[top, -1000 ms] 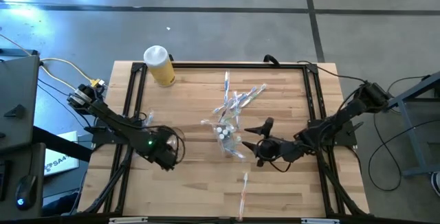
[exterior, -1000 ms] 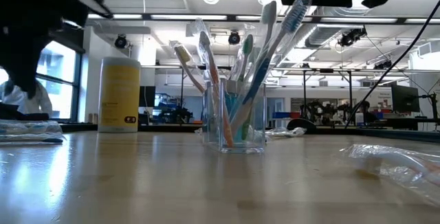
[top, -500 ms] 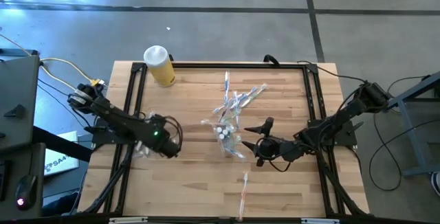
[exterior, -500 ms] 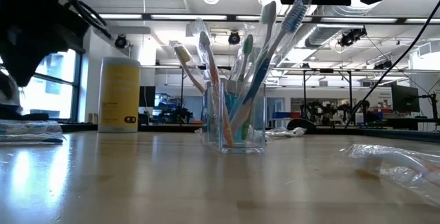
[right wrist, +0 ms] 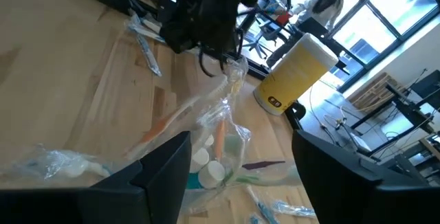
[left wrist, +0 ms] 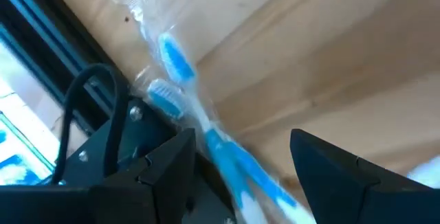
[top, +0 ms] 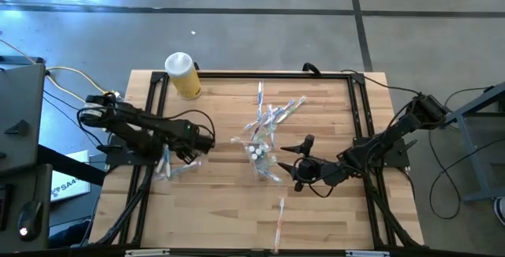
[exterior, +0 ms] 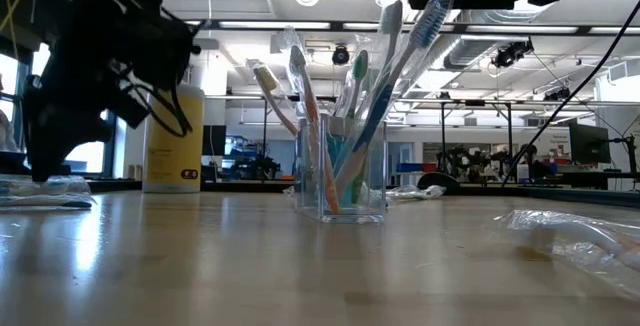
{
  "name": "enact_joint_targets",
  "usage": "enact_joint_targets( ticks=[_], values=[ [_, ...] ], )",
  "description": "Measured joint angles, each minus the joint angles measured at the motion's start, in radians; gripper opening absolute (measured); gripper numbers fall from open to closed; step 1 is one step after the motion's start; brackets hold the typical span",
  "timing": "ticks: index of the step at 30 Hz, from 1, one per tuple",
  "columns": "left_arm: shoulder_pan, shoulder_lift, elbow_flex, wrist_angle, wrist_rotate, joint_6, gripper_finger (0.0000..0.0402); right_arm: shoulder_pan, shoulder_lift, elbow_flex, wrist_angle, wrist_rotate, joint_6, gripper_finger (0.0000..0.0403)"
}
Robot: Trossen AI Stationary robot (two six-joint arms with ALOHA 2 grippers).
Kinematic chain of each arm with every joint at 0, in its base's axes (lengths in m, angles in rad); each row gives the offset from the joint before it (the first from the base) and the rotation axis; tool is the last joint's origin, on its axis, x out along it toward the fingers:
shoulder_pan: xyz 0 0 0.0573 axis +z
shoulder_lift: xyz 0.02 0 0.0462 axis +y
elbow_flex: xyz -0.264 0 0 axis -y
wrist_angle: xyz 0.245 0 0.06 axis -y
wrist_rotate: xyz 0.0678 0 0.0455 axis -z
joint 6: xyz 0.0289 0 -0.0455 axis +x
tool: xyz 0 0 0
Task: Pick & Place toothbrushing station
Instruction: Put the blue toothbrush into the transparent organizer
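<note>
Left claw (left wrist: 240, 176), jaws apart, straddles a seemingly wrapped blue toothbrush (left wrist: 206, 135), its handle cut off.

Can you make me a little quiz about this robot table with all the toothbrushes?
1. True or false: the yellow bottle is lying on its side.
2. Where are the blue toothbrushes in clear wrap? A) inside the clear cup B) in front of the left end effector, on the table near its left edge C) on top of the yellow bottle
3. Fill in: the right end effector waits beside the clear cup with its fingers ____.

Key: 1. False, it stands upright at the table's far edge. 2. B. 3. open.
</note>
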Motion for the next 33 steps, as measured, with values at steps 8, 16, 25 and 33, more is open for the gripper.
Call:
enact_joint_targets(
  ticks=[8, 16, 25, 33],
  values=[
    [0.115, 0.0, -0.084, 0.039, -0.028, 0.019, 0.023, 0.0, 0.0, 0.0, -0.003, -0.005, 0.0, 0.0245],
    [0.194, -0.005, -0.155, 0.166, 0.061, 0.133, 0.0219, 0.0, 0.0, 0.0, -0.007, -0.008, 0.004, 0.0245],
    [0.197, -0.003, -0.153, 0.21, 0.074, 0.131, 0.005, 0.0, 0.0, 0.0, -0.032, -0.008, 0.026, 0.0245],
    [0.195, -0.005, -0.127, 0.217, 0.011, 0.131, 0.0015, 0.0, 0.0, 0.0, -0.032, -0.008, 0.026, 0.0245]
  ],
)
